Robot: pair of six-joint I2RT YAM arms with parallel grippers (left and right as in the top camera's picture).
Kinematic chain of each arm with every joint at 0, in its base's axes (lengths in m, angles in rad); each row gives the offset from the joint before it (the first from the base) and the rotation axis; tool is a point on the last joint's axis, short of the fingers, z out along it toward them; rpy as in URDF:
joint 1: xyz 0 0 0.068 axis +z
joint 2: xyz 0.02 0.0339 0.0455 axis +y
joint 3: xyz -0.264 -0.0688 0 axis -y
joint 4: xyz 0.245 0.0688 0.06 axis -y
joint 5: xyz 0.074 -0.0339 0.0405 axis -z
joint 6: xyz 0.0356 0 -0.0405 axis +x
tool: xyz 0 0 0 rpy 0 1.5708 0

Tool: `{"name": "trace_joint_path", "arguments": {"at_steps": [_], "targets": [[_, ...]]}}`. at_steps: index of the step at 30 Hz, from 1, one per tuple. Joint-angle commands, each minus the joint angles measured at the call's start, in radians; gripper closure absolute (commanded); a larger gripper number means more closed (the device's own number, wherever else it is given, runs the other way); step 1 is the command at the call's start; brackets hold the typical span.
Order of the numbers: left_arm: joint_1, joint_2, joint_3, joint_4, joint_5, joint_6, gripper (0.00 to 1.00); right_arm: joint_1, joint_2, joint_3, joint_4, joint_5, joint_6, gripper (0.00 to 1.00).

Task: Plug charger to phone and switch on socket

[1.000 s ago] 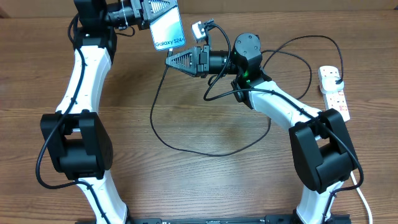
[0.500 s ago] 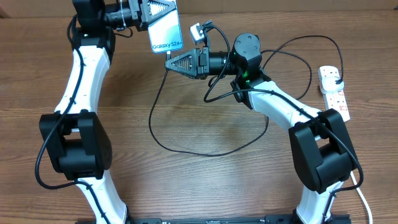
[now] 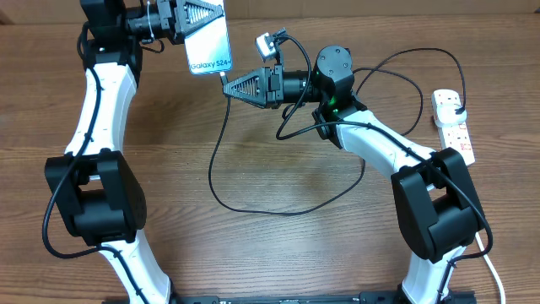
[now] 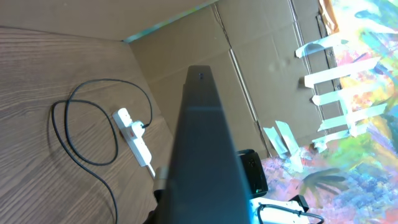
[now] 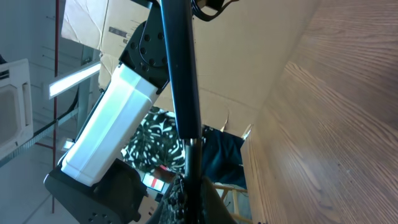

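Observation:
My left gripper (image 3: 201, 17) is shut on the phone (image 3: 209, 49) and holds it in the air at the back left, its lit "Galaxy S24+" screen facing up. In the left wrist view the phone (image 4: 205, 155) shows as a dark edge. My right gripper (image 3: 232, 84) is shut on the connector end of the black charger cable (image 3: 278, 211). It holds the tip against the phone's lower edge (image 5: 180, 74). I cannot tell if the tip is seated. The cable loops across the table to its plug in the white socket strip (image 3: 454, 127), also in the left wrist view (image 4: 134, 134).
A cardboard wall (image 3: 380, 7) runs along the table's back edge. The strip's white lead (image 3: 494, 270) runs down the right side. The right arm's base (image 3: 370, 296) and the left arm's base (image 3: 197, 298) stand at the front.
My left gripper has carried the phone to the left. The right gripper has stayed in place with the connector, and the cable loop has shifted.

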Motion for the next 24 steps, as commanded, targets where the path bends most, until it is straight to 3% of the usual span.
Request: {"name": "trace_joint_path", "arguments": {"at_steps": [1,9,24], "targets": [[-0.021,-0.014,0.013,0.001,0.08,0.018,0.96,-0.017,-0.03,0.015,0.005,0.053,-0.005,0.96],[-0.006,-0.014,0.013,0.001,0.076,0.018,0.96,-0.017,-0.03,0.015,0.002,0.045,-0.012,0.96],[0.006,-0.014,0.013,0.001,-0.122,0.01,0.96,0.012,-0.03,0.015,-0.016,0.004,-0.013,0.96]]}}
